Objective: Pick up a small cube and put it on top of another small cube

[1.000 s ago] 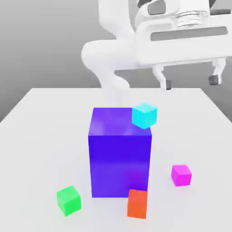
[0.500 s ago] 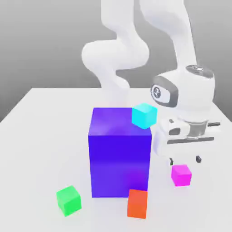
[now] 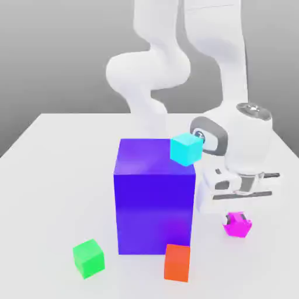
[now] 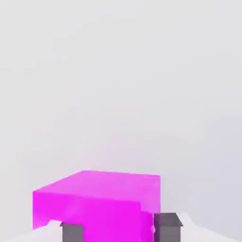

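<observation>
on the table [image 3: 52, 193], two fingers [image 4: 168, 232] grip one magenta cube [image 3: 238, 226], near one blue block [image 3: 153, 210] and three cubes [image 3: 89, 258].

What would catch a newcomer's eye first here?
Probably the big blue-violet block, standing mid-table in the exterior view. Next, the bright cyan cube, seen against the block's upper right corner. Then the magenta cube, with the tool's dark fingertips at it in the hand view.

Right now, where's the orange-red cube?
Exterior view: orange-red cube is on the table, by the blue-violet block's lower right corner.
</observation>
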Motion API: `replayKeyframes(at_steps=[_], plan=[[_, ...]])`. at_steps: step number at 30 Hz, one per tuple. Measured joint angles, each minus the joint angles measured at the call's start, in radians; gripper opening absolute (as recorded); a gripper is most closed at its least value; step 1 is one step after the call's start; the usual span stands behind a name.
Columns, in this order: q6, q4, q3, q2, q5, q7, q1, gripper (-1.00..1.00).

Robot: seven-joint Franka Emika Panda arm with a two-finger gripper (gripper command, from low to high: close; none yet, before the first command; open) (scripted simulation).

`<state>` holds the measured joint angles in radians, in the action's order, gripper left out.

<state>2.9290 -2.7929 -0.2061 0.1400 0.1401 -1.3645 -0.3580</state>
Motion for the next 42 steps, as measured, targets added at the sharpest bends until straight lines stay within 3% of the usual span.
replayKeyframes(at_steps=[2,8,19,23,30,31,37,42], plan=[[-0.049,-0.007,-0.014,-0.07,-0.081,0.056,0.0,-1.0],[-0.053,0.133,0.038,-0.18,-0.278,0.135,0.081,-1.0],[-0.233,0.245,0.221,-0.156,-0.229,-0.266,0.47,-1.0],[-0.283,0.19,0.227,-0.122,-0.155,-0.445,0.641,-1.0],[-0.134,0.179,0.219,0.04,-0.149,-0.531,0.654,-1.0],[-0.114,0.18,0.217,0.062,-0.148,-0.532,0.656,1.0],[-0.106,0.18,0.218,0.073,-0.149,-0.532,0.656,1.0],[-0.229,0.174,0.223,-0.06,-0.144,-0.536,0.651,1.0]])
